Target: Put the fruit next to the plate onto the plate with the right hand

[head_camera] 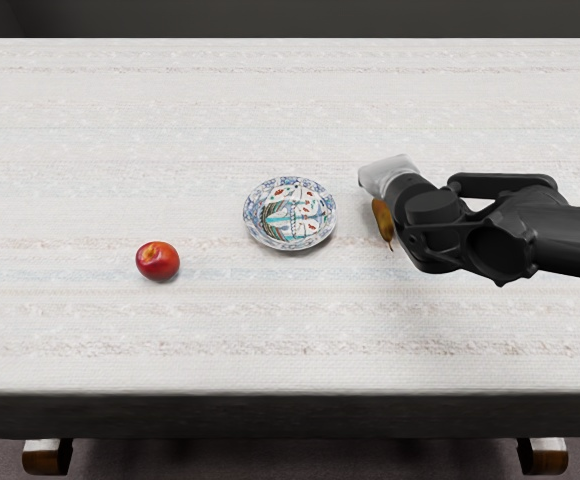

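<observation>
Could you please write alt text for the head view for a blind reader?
The right hand is over a brownish fruit just right of a patterned plate. A red apple lies on the table to the plate's left.

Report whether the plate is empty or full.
Empty: plate shows only its painted pattern; red fruit and orange fruit lie off it.

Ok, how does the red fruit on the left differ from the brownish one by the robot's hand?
The red fruit is round; the brownish fruit is slim and elongated. The red fruit sits in the open, well left of the plate; the brownish fruit lies close to the plate's right side, partly hidden by the right hand. Neither is on the plate.
</observation>
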You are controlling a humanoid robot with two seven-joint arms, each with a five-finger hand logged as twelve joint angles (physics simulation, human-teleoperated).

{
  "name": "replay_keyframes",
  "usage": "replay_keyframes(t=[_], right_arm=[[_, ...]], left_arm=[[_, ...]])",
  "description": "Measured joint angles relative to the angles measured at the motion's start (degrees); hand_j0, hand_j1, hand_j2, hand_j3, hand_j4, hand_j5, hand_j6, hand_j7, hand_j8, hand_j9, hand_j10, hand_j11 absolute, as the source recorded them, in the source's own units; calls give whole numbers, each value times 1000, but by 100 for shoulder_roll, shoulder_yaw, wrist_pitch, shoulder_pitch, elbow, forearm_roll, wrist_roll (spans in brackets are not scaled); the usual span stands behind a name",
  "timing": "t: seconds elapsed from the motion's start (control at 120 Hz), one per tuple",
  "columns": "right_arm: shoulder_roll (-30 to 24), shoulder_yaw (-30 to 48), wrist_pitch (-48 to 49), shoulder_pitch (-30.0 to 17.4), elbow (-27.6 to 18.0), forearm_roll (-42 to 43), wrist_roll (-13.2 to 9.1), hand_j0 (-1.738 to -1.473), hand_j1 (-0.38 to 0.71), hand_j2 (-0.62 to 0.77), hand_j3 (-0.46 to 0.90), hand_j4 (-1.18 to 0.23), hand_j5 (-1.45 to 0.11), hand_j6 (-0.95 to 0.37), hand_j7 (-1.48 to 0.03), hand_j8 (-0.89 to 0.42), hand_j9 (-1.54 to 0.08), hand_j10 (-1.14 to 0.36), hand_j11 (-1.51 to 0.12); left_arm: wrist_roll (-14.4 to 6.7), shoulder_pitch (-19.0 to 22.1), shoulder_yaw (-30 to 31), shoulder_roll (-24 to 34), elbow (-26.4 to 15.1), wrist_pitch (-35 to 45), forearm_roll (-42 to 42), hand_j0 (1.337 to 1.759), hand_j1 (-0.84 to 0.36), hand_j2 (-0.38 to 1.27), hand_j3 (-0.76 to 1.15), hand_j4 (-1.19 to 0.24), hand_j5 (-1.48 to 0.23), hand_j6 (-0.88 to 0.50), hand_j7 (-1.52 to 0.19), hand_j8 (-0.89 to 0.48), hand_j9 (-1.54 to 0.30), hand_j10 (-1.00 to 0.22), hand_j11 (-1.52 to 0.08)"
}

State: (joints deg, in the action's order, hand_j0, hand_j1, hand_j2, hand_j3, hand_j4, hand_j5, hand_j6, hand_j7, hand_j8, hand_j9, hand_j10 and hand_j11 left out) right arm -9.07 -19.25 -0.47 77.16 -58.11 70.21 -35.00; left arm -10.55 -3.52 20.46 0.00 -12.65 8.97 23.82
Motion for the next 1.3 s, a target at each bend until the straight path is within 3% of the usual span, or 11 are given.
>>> replay_keyframes(t=[0.967,1.3], right_arm=[[19,-192,-5,30,-49,-1,0,-1658,254,-97,0,-504,-656,-473,-655,-504,-656,-504,-656],[-19,-192,-4,36,-134,5,-4,-1655,300,-38,0,-552,-734,-414,-733,-525,-731,-569,-730]], left_arm=[[0,0,-7,0,-1,0,0,1658,349,0,0,0,0,0,0,0,0,0,0],[0,0,-8,0,-2,0,0,1658,349,0,0,0,0,0,0,0,0,0,0]])
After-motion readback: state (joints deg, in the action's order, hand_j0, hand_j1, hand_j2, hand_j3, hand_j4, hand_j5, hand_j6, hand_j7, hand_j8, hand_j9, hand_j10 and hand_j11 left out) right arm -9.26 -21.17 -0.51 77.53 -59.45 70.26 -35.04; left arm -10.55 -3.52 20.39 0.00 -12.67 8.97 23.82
